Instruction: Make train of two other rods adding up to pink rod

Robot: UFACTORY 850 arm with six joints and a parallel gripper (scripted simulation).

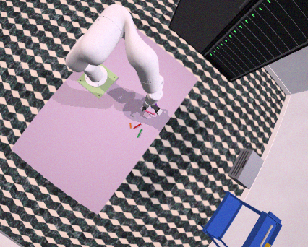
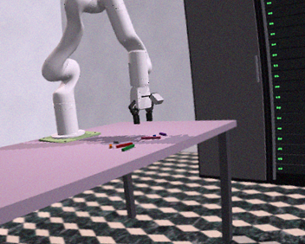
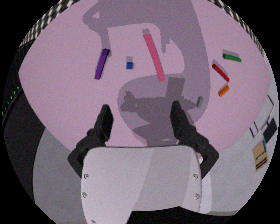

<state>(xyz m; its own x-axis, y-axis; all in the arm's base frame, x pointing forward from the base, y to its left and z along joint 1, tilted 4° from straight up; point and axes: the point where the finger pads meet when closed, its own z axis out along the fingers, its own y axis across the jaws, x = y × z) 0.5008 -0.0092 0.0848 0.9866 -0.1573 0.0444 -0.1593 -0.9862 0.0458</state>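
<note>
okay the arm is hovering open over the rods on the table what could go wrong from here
The open gripper holds nothing yet. The red rod, green rod and orange rod lie close together, so wide fingers reaching for one could knock its neighbours. The blue rod is tiny and may slip out of a grasp. The pink rod lies nearby, so a train could end up too close to it.

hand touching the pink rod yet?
Apart. In the wrist view the open hand hangs above the table, and the pink rod lies flat ahead of the fingertips with bare tabletop between. The exterior view confirms the height gap.
</note>
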